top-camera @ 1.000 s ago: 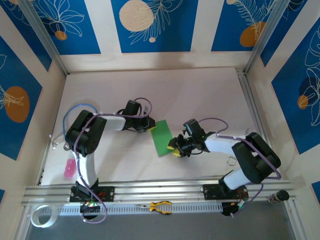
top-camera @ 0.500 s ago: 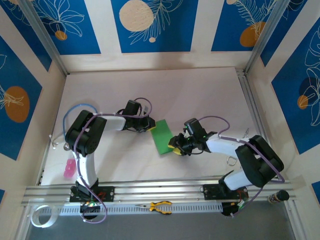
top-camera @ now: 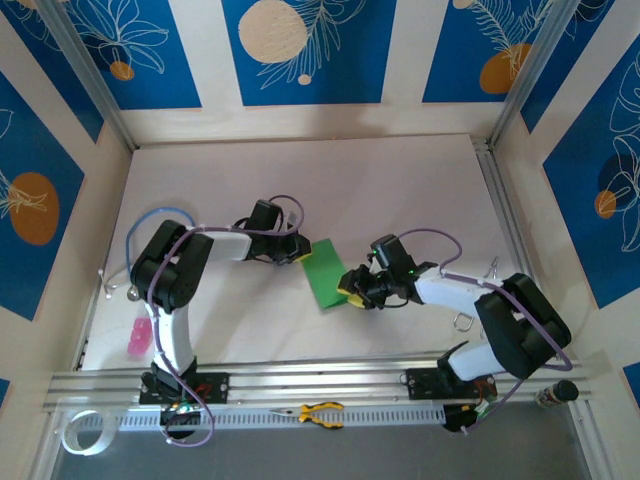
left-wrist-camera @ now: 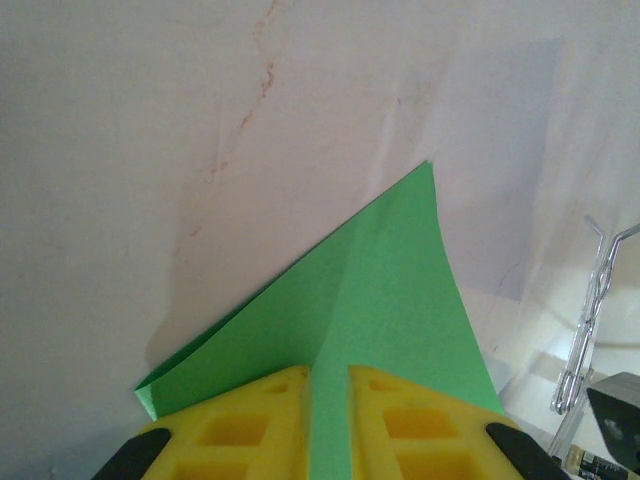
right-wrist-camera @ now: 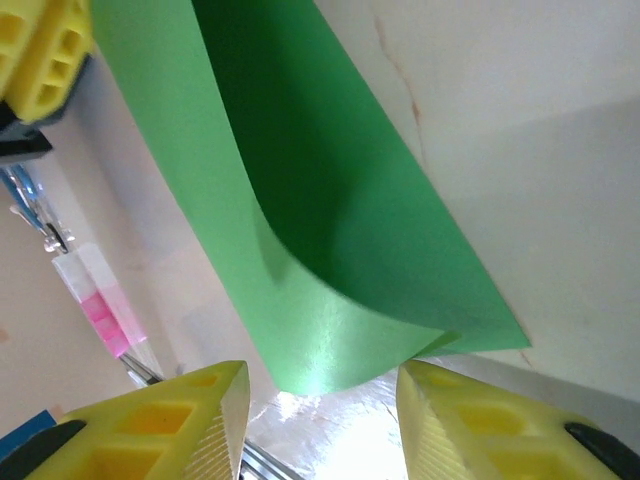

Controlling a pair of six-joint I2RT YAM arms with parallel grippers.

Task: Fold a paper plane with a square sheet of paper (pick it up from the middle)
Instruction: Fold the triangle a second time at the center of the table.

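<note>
The square sheet of paper (top-camera: 324, 274) is bright green and lies mid-table, bent over on itself. My left gripper (top-camera: 300, 255) is at its far-left edge, part open over it. In the left wrist view the paper (left-wrist-camera: 390, 300) runs as a strip between the two yellow fingers of the left gripper (left-wrist-camera: 328, 400). My right gripper (top-camera: 348, 290) sits at the sheet's near-right edge. In the right wrist view the paper (right-wrist-camera: 330, 260) curls over just ahead of the right gripper (right-wrist-camera: 322, 400), which is open with nothing between its fingers. The left gripper's yellow finger (right-wrist-camera: 45, 50) shows at the top left.
A pink object (top-camera: 137, 338) lies at the left edge of the table, near a blue cable (top-camera: 160, 215). Yellow-handled pliers (top-camera: 320, 412) and a tape roll (top-camera: 82, 432) lie in front of the aluminium rail (top-camera: 300, 385). A metal post (top-camera: 490, 180) bounds the right side.
My right gripper has crept a little up toward the paper's near edge, its jaws slightly wider. The left gripper and the sheet have stayed in place.
</note>
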